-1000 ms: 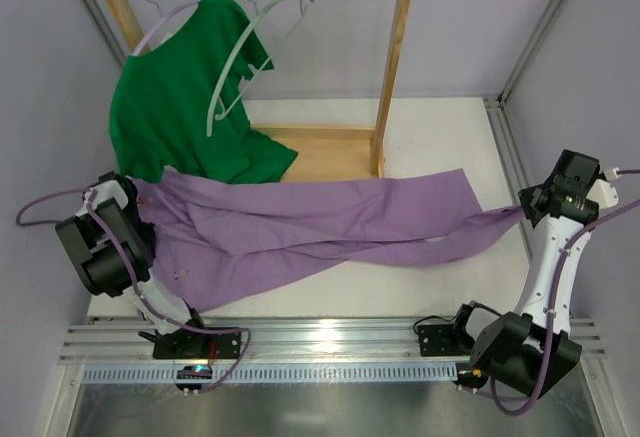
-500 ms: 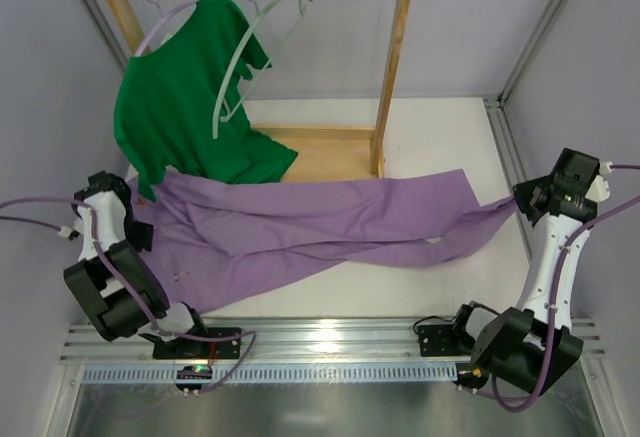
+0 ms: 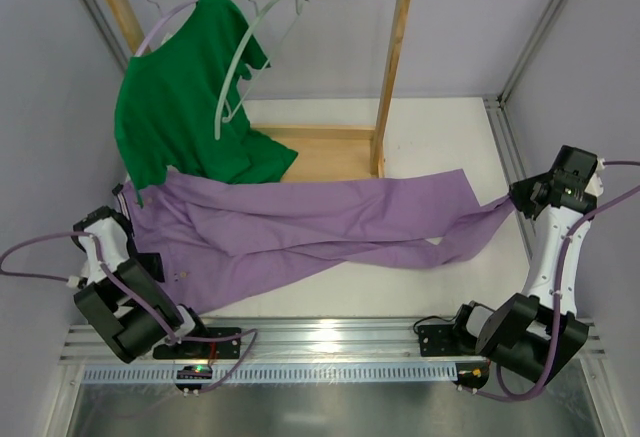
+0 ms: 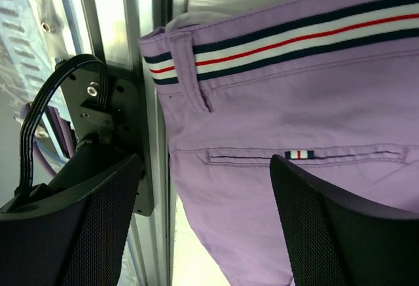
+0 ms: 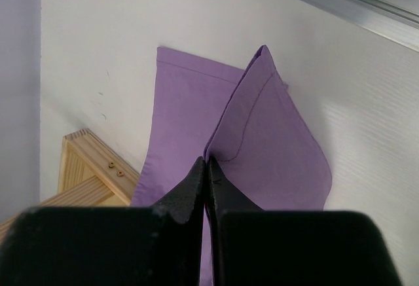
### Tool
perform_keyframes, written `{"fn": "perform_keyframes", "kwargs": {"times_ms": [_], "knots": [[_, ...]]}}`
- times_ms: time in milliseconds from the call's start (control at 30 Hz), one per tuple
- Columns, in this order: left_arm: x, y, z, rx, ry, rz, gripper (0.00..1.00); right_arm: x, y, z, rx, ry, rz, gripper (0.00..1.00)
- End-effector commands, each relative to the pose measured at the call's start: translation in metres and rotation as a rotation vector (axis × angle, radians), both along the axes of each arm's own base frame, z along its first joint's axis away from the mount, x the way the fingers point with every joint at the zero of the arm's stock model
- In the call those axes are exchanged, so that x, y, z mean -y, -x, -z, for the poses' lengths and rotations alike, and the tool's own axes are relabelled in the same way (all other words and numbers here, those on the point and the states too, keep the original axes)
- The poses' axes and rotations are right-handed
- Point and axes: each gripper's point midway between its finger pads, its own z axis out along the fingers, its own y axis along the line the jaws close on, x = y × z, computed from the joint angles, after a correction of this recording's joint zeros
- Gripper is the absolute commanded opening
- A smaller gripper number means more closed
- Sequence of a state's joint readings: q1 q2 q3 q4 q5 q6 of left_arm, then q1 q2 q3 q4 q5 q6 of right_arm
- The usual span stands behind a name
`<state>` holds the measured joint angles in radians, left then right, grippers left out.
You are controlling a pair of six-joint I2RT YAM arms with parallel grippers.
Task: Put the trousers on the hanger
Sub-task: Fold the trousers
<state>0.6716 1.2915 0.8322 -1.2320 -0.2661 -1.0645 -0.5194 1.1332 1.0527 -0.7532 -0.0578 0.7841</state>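
The lilac trousers (image 3: 300, 227) lie spread across the white table, waist at the left and leg ends at the right. In the left wrist view their striped waistband (image 4: 294, 34) and back pocket lie beyond my left gripper (image 4: 206, 227), which is open and holds nothing. In the top view the left gripper (image 3: 128, 219) sits at the waist's left edge. My right gripper (image 3: 518, 197) is shut on a fold of a trouser leg end (image 5: 262, 142), pinched at its fingertips (image 5: 208, 165). The pale grey-green hanger (image 3: 240, 57) hangs bare on the wooden rail.
A wooden clothes rack (image 3: 392, 67) stands at the back, with its base board (image 3: 330, 152) behind the trousers. A dark green T-shirt (image 3: 180, 107) hangs on a lavender hanger at the rack's left, its hem reaching the trousers. An aluminium rail (image 3: 330, 337) runs along the near edge.
My left gripper went from shut to open and let go of the waist, and the left arm drew back toward the near left. The right gripper stayed shut on the leg.
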Motion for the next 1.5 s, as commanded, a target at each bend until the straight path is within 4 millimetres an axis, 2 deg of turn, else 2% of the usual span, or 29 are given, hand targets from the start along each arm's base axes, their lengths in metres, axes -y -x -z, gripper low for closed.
{"fn": "perform_keyframes", "kwargs": {"times_ms": [0, 100, 300, 433, 633, 733, 833, 900, 933, 1000, 1133, 1200, 1300, 1467], "knots": [[0.008, 0.016, 0.004, -0.039, 0.033, -0.075, 0.81, 0.003, -0.009, -0.008, 0.032, 0.014, -0.015, 0.04], [0.012, 0.021, 0.007, -0.039, 0.027, -0.109, 0.79, 0.006, -0.01, -0.011, 0.039, 0.023, -0.008, 0.04], [0.002, 0.019, 0.013, 0.004, -0.026, -0.209, 0.78, 0.01, -0.012, -0.018, 0.041, 0.042, -0.004, 0.04], [-0.005, 0.016, 0.021, -0.03, -0.018, -0.197, 0.76, 0.012, -0.01, -0.017, 0.034, 0.056, -0.001, 0.04], [-0.005, 0.012, 0.04, -0.05, 0.022, -0.19, 0.7, 0.01, -0.014, -0.018, 0.053, 0.039, -0.002, 0.04], [-0.01, 0.016, 0.045, -0.08, 0.004, -0.174, 0.66, 0.011, -0.013, -0.019, 0.051, 0.045, 0.005, 0.04], [-0.014, 0.015, 0.054, -0.094, 0.003, -0.144, 0.56, 0.01, -0.01, -0.017, 0.05, 0.05, 0.009, 0.04], [-0.02, 0.011, 0.055, -0.084, -0.008, -0.132, 0.37, 0.012, -0.01, -0.018, 0.054, 0.062, 0.013, 0.04], [-0.023, 0.008, 0.054, -0.068, -0.012, -0.097, 0.17, 0.013, -0.01, -0.021, 0.056, 0.069, 0.012, 0.04], [-0.034, 0.002, 0.054, -0.048, -0.042, -0.063, 0.03, 0.016, -0.007, -0.022, 0.038, 0.079, 0.024, 0.04], [-0.043, -0.004, 0.049, -0.041, -0.06, -0.017, 0.0, 0.016, -0.005, -0.026, 0.04, 0.087, 0.023, 0.04], [-0.051, -0.014, 0.045, -0.001, -0.077, -0.014, 0.0, 0.016, -0.005, -0.026, 0.036, 0.085, 0.023, 0.04], [-0.062, -0.04, 0.04, 0.114, -0.103, 0.019, 0.0, 0.015, -0.003, -0.029, 0.036, 0.091, 0.018, 0.04], [-0.071, -0.081, 0.027, 0.253, -0.085, 0.115, 0.01, 0.017, 0.001, -0.029, 0.047, 0.118, 0.03, 0.04]]}}
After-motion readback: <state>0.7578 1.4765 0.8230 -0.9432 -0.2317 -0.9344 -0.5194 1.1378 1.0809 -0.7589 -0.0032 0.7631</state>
